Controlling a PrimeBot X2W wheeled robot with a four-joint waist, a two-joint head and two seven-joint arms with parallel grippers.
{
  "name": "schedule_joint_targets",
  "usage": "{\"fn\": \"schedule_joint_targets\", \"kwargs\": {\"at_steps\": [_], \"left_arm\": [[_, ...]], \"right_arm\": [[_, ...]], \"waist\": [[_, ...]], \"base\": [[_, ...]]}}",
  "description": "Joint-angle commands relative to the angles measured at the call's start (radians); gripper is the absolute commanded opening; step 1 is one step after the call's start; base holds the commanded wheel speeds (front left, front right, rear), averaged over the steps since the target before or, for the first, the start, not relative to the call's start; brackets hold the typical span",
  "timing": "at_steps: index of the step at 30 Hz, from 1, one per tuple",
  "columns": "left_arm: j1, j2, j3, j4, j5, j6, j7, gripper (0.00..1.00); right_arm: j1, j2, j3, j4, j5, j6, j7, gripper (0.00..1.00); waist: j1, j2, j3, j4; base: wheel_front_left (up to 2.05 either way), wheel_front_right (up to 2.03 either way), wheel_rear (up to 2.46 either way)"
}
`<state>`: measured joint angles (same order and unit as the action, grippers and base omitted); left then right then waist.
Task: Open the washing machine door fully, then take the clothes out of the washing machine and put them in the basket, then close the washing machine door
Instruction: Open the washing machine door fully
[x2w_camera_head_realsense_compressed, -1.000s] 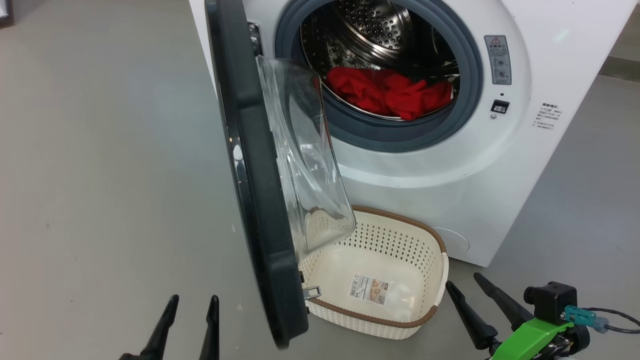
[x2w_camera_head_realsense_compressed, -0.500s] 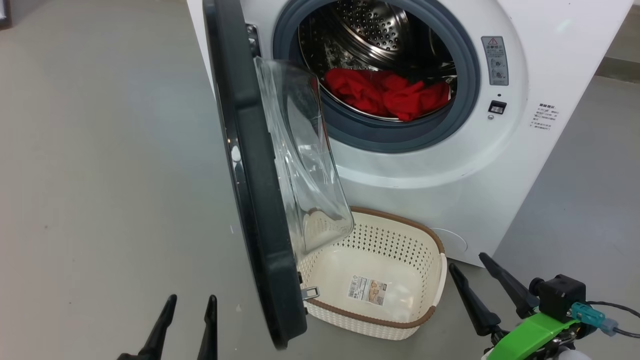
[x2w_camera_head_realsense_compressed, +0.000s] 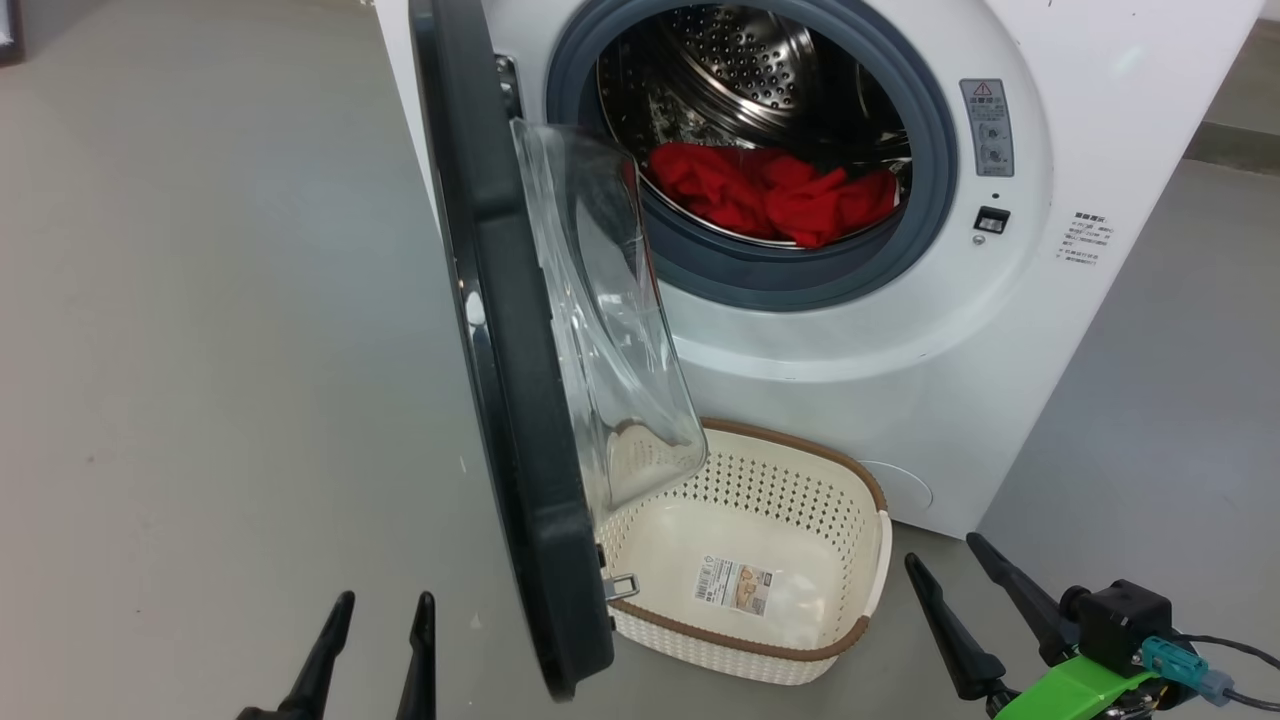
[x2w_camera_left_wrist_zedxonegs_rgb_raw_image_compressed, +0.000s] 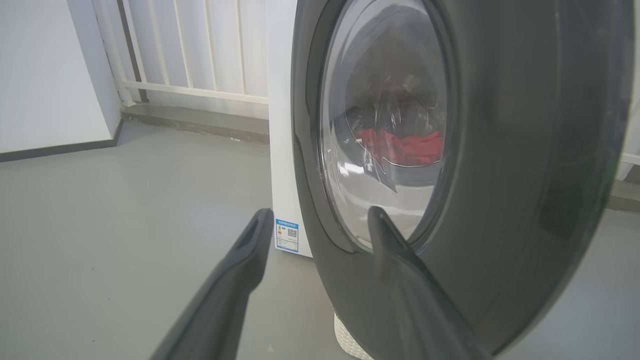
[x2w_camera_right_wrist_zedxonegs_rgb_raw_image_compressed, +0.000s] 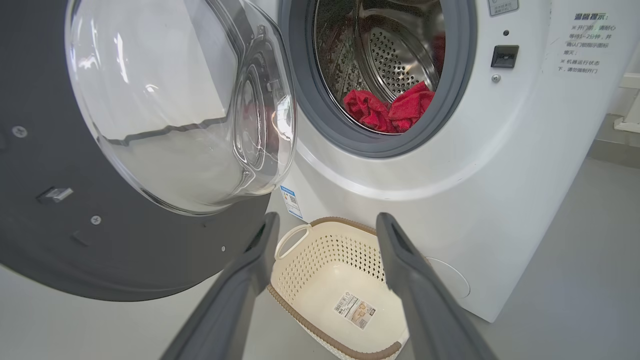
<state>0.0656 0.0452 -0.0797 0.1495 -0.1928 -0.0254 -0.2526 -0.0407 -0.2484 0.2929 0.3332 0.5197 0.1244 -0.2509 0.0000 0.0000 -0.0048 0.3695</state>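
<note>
Clothes (x2w_camera_head_realsense_compressed: 770, 195), bright red, crumpled in the drum (x2w_camera_head_realsense_compressed: 750, 60); left claw (x2w_camera_head_realsense_compressed: 387, 598) and right claw (x2w_camera_head_realsense_compressed: 943, 550) agape, empty.

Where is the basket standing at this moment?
In the head view the basket stands on the floor at lower centre, just in front of the washing machine. The open washing machine door hangs over its left end.
</note>
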Motion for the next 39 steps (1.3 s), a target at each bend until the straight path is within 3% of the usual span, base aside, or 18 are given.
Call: {"fn": "schedule_joint_targets", "kwargs": {"at_steps": [1, 8, 9, 10, 11, 23, 30, 35, 39], "left_arm": [[-0.025, 0.005, 0.032, -0.02, 0.008, 0.004, -0.009, 1.0], [-0.031, 0.005, 0.032, -0.022, 0.013, 0.0, -0.009, 1.0], [-0.034, 0.005, 0.033, -0.027, 0.01, 0.0, -0.009, 0.87], [-0.038, 0.005, 0.035, -0.034, 0.003, 0.001, -0.009, 0.25], [-0.042, 0.005, 0.039, -0.043, -0.002, 0.003, -0.009, 0.0], [-0.121, 0.005, 0.054, -0.333, -0.081, 0.037, -0.009, 0.0], [-0.152, 0.005, -0.127, -0.522, -0.073, 0.05, -0.009, 0.0], [-0.135, 0.005, -0.292, -0.492, -0.05, 0.019, -0.009, 0.0], [-0.125, 0.005, -0.357, -0.402, -0.076, 0.006, -0.009, 0.0]], "right_arm": [[0.001, -0.009, 0.001, -0.027, -0.018, 0.006, -0.011, 1.0], [0.002, -0.004, -0.012, -0.032, -0.034, 0.006, -0.011, 1.0], [0.002, -0.004, -0.013, -0.032, -0.035, 0.006, -0.011, 1.0], [0.003, -0.003, -0.015, -0.032, -0.036, 0.006, -0.011, 1.0], [0.003, -0.003, -0.017, -0.032, -0.037, 0.006, -0.011, 1.0], [0.008, 0.003, -0.022, -0.038, -0.047, 0.006, -0.011, 1.0], [0.004, -0.001, -0.027, -0.044, -0.049, 0.006, -0.011, 1.0], [-0.002, -0.003, -0.027, -0.044, -0.051, 0.006, -0.011, 1.0], [-0.009, -0.004, -0.026, -0.045, -0.05, 0.006, -0.011, 1.0]], "waist": [[0.0, 0.0, -0.001, -0.003], [0.0, 0.0, -0.005, -0.008], [0.0, 0.0, -0.006, -0.008], [0.0, 0.0, -0.007, -0.008], [0.0, 0.0, -0.008, -0.007], [0.0, 0.0, -0.009, -0.009], [0.0, 0.0, 0.0, -0.013], [0.0, 0.0, 0.008, -0.018], [0.0, 0.0, 0.016, -0.022]], "base": [[0.0, 0.0, 0.0], [0.0, 0.0, 0.0], [0.0, 0.0, 0.0], [0.0, 0.0, 0.0], [0.0, 0.0, 0.0], [0.0, 0.0, 0.0], [0.0, 0.0, 0.0], [0.0, 0.0, 0.0], [0.0, 0.0, 0.0]]}}
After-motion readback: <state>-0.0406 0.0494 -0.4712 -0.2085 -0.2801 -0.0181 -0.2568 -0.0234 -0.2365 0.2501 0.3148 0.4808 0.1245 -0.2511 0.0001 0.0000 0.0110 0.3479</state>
